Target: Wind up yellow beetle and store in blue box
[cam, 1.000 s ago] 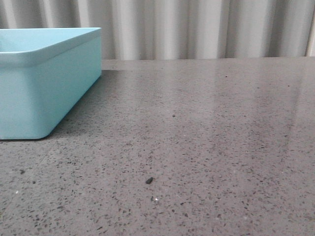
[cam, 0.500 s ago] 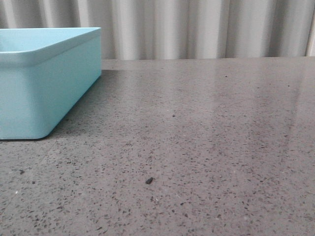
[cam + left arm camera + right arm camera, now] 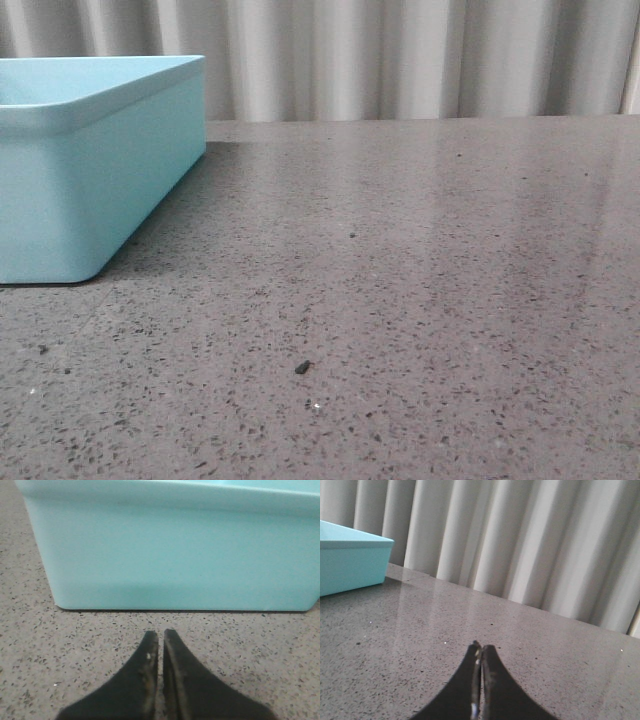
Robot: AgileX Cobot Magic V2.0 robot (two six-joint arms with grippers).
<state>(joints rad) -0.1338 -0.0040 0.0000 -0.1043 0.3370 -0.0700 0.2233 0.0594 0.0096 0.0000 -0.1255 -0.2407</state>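
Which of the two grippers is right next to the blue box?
The left gripper: the blue box fills its view just ahead. The right gripper sees the box far off.

Low views sharing blue box [image 3: 95,170]

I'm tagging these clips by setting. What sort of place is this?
Probably a staged test bench rather than a home: a speckled grey stone-look tabletop, a pleated pale curtain backdrop, and one light blue plastic tub standing on it. The closed black left fingers point at the tub.
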